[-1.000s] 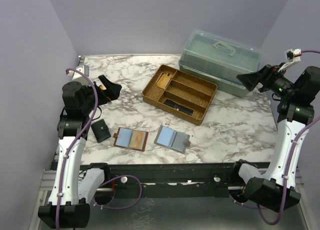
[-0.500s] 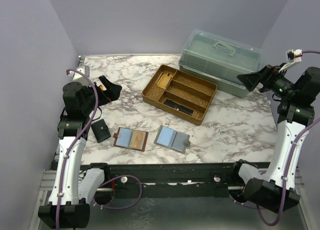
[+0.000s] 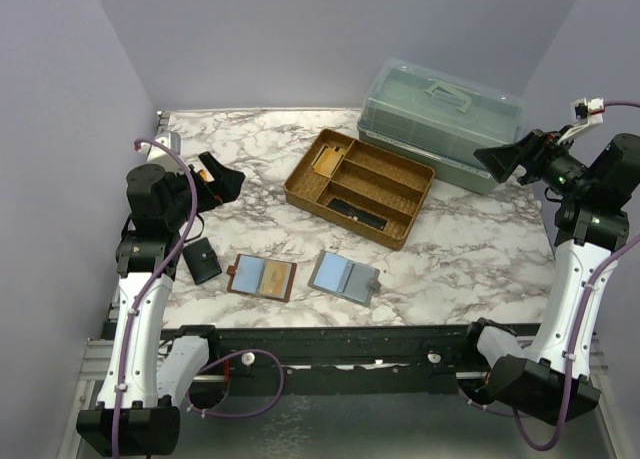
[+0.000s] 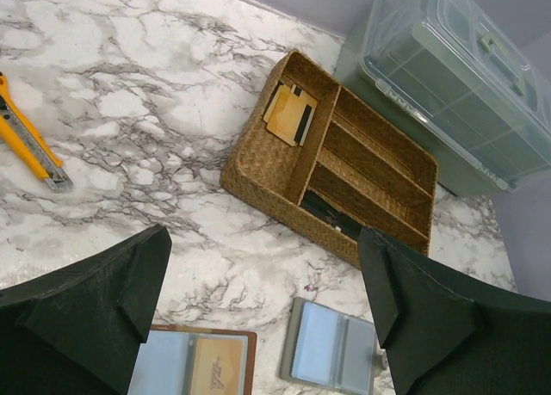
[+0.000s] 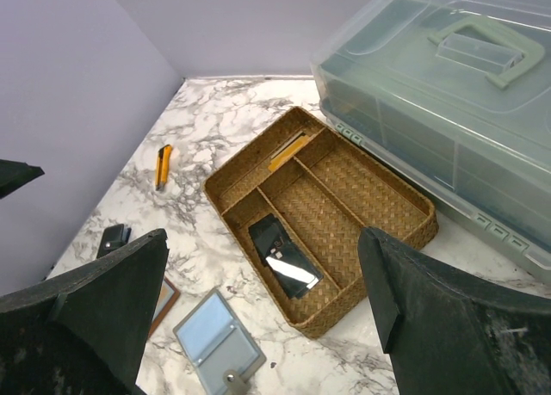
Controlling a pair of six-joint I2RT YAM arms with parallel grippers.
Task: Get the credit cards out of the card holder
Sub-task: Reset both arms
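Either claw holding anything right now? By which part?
Nothing is held: the left claw and the right claw are both open and empty; the card holder lies untouched, apart from both.

Above the card holder [image 3: 261, 277]: open from overhead; you can descend straight onto it.
Left flank: a small black case [image 3: 203, 260] lies flat nearby, with a strip of bare marble between.
Right flank: a blue-grey folder [image 3: 344, 277] lies open nearby, not touching; the gap is narrow.
Far side: you have bare marble table [image 3: 250, 139] up to the wicker tray [image 3: 358, 186], whose walls stand raised.
Far right: a lidded plastic storage box [image 3: 440, 122] is the tallest obstacle; the right gripper [image 3: 505, 157] hangs close beside it.
Far left: a yellow utility knife [image 4: 30, 145] lies flat.
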